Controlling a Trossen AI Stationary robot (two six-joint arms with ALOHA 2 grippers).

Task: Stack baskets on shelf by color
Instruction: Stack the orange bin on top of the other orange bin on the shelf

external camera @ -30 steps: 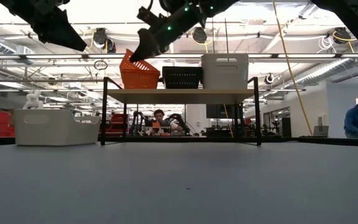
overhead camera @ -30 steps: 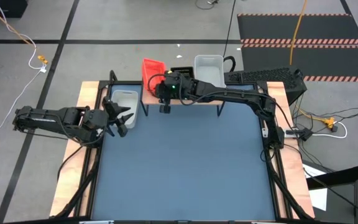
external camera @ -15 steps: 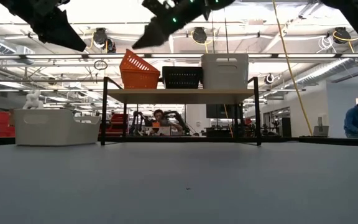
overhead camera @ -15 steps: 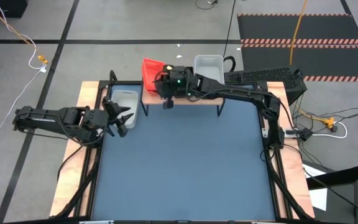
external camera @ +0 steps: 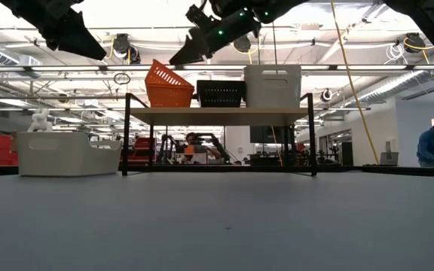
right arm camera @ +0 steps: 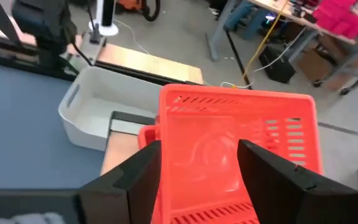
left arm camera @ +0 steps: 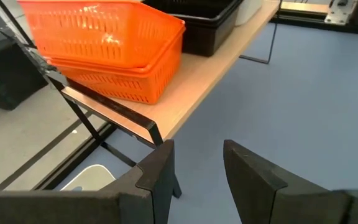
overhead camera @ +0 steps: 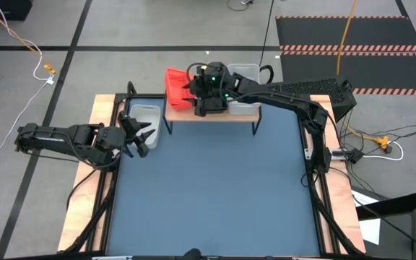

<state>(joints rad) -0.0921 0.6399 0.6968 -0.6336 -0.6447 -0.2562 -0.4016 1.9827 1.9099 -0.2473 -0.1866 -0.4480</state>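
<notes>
The shelf [overhead camera: 211, 113] stands at the table's far edge. On its plank are a stack of red-orange baskets [external camera: 169, 84] with the top one tilted, black baskets [external camera: 220, 92] in the middle, and a white-grey basket [external camera: 272, 85] on the right. Another white-grey basket [overhead camera: 146, 118] rests on the table left of the shelf. My right gripper [overhead camera: 208, 97] hovers open above the shelf, over the black baskets and beside the red stack [right arm camera: 241, 143]. My left gripper [overhead camera: 139, 139] hangs open over the table by the left white-grey basket. The left wrist view looks at the red stack [left arm camera: 104, 50].
Wooden side boards run along the table's left [overhead camera: 100, 130] and right edges. The blue table top [overhead camera: 215, 188] spreads out in front of the shelf. The low view shows people far off in the room behind the table.
My right gripper has risen from the near rim of the red stack and moved toward the table's far edge and right, ending above the black baskets, and has turned only slightly on the way. The top red basket stays tilted on its stack.
</notes>
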